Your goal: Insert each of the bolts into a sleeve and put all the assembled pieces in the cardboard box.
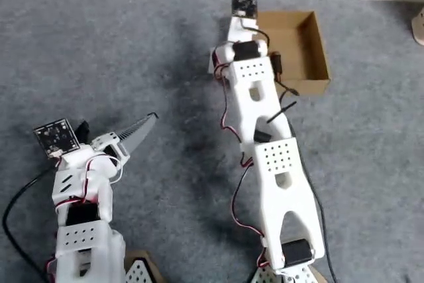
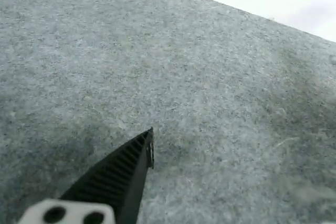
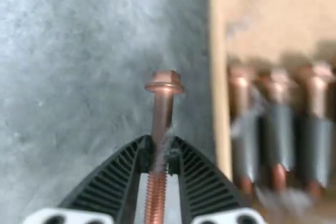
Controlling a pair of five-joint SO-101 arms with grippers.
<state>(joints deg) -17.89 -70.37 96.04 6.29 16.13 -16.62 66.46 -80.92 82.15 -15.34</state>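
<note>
My right gripper (image 3: 159, 148) is shut on the shank of a copper bolt (image 3: 163, 95), whose hex head points away from the fingers. The bolt hangs over grey felt, just outside the wall of the cardboard box (image 3: 218, 77). Inside the box lie three copper bolts in grey sleeves (image 3: 278, 140), side by side. From above, the right arm (image 1: 255, 77) stretches to the box (image 1: 319, 38) and covers its left side. My left gripper (image 2: 148, 148) is wide open and holds nothing. It hovers low over bare felt at the table's left (image 1: 149, 120).
Grey felt covers the whole table. A pale object (image 1: 419, 26) pokes in at the far right edge. Wires (image 1: 232, 130) trail along the right arm. Open felt lies between the two arms.
</note>
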